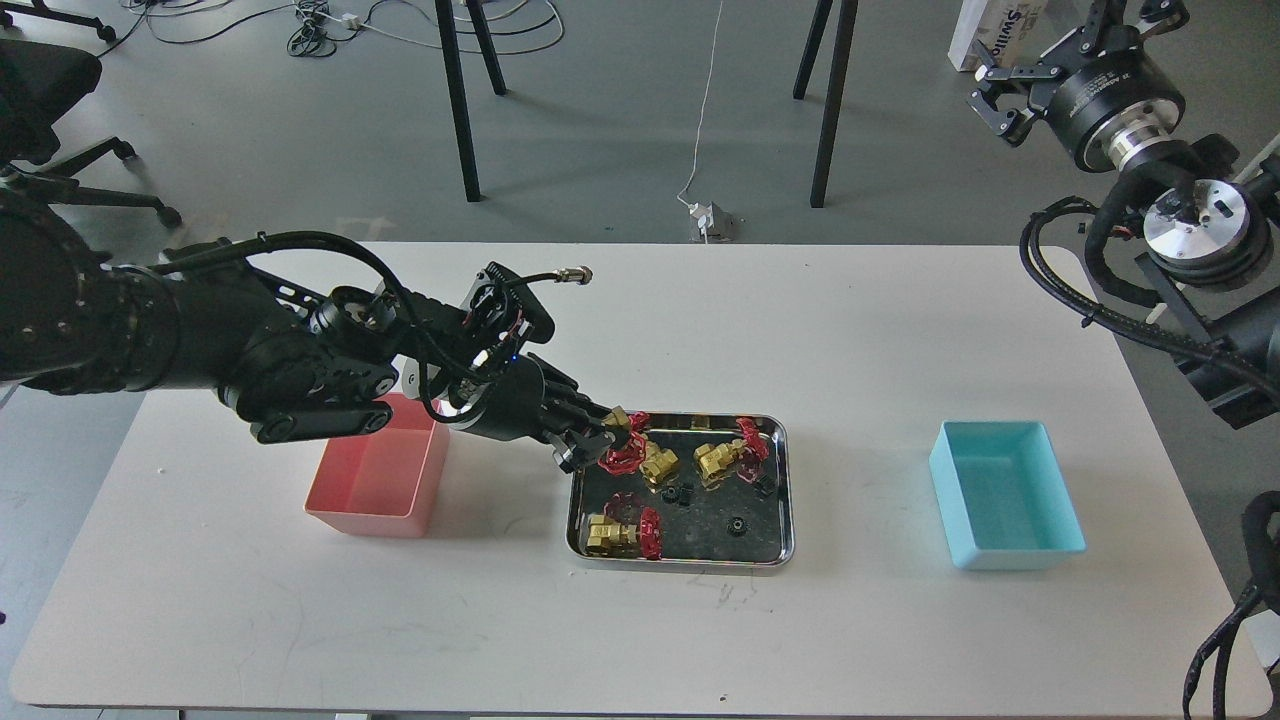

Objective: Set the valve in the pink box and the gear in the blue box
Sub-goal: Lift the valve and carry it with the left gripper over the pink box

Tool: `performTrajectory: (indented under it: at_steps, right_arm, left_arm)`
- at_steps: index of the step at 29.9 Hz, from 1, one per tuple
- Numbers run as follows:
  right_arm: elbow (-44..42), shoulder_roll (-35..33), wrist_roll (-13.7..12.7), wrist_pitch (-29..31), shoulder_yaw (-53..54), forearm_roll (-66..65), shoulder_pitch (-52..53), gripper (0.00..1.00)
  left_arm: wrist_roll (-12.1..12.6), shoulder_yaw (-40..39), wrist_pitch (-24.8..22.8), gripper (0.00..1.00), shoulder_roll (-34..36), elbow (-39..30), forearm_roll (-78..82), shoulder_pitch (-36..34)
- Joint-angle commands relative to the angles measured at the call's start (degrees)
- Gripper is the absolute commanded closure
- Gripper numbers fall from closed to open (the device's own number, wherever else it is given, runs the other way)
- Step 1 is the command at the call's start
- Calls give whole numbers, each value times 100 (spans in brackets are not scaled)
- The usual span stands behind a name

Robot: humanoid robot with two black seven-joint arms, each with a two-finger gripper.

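My left gripper (598,440) is shut on a valve (622,452) with a brass body and a red handwheel, held just above the upper left corner of the steel tray (680,562). Three more valves lie in the tray: one in the middle (657,466), one at the upper right (722,457), one at the lower left (612,535). Tiny black gears lie in the tray too, one (685,494) near the middle and one (737,524) lower down. The pink box (372,482) stands left of the tray, partly under my left arm. The blue box (1005,497) stands at the right. My right gripper (992,98) is open, high at the upper right off the table.
The tray sits in the middle of the white table (640,640). Table legs (460,100) and cables lie on the floor behind. An office chair (60,150) stands at the far left. My right arm's cables (1100,290) hang over the table's right edge.
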Motion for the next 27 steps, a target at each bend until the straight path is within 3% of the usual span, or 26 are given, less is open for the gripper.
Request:
performTrajectory:
  at_steps: [1, 10, 15, 27]
  right_arm:
    - [13, 15, -9, -551, -29, 0, 222, 1]
    - [-363, 393, -26, -2064, -134, -27, 1031, 1]
    - [-655, 525, -106, -2126, -627, -9, 1339, 1]
    - [-620, 516, -106, -2021, -662, -9, 1251, 1]
  left_arm:
    - [1, -542, -89, 80, 740, -81, 0, -34]
    - [1, -578, -151, 80, 2130, -335, 738, 237]
    - [1, -631, -116, 80, 2473, -309, 1125, 826]
    - [1, -640, -107, 80, 2817, -108, 1336, 1081]
